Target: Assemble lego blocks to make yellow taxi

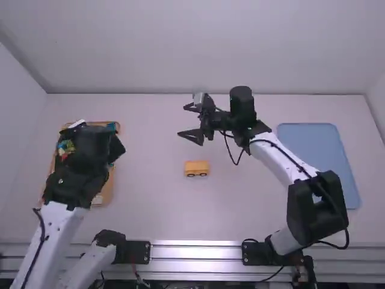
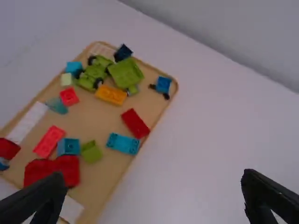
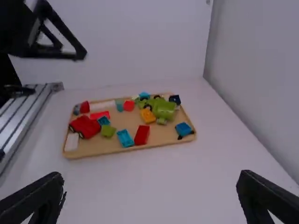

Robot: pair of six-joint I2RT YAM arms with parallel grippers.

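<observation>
My left hand [image 2: 154, 176] and right hand [image 3: 150, 176] are wide open, left's way nearer the orange brick [image 2: 111, 95] in the tray [image 2: 100, 122].

The yellow-orange car [image 1: 197, 165] sits on the table [image 1: 150, 211], long side across, two dark wheels showing along its near edge. An orange block [image 2: 111, 94] lies in the tray [image 2: 100, 117], beside green pieces [image 2: 126, 73].
</observation>
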